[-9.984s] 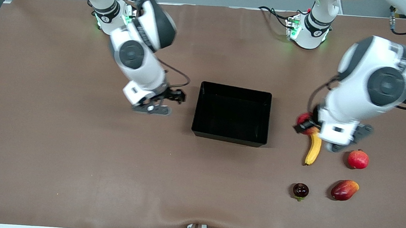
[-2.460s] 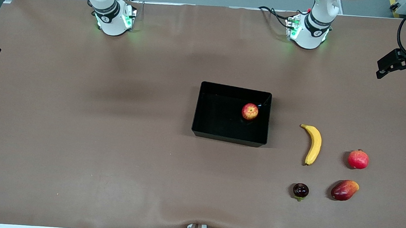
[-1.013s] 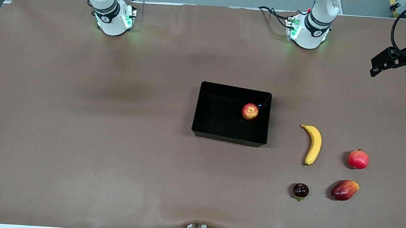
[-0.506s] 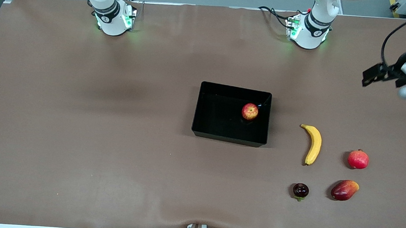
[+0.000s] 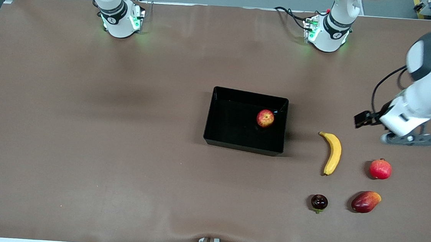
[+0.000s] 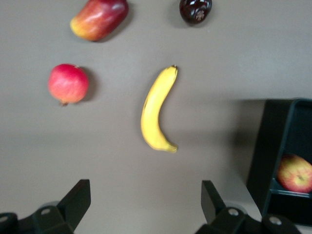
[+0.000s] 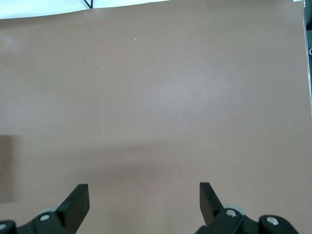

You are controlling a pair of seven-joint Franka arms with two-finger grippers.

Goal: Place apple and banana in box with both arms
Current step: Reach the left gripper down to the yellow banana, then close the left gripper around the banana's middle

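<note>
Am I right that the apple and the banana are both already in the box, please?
Not quite: only the apple is in the box. The banana lies on the table beside it, toward the left arm's end, as the front view shows.

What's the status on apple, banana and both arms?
Apple in the box. Banana on the table beside it, nothing blocking. Left gripper open above bare table near the banana. Right gripper open, waiting over bare table.

The apple (image 5: 265, 118) lies in the box (image 5: 214, 136); the banana (image 5: 332, 153) lies beside the box.

Left claw (image 6: 145, 207) spread wide, empty, hovering over table; right claw (image 7: 144, 204) spread wide, empty.
</note>
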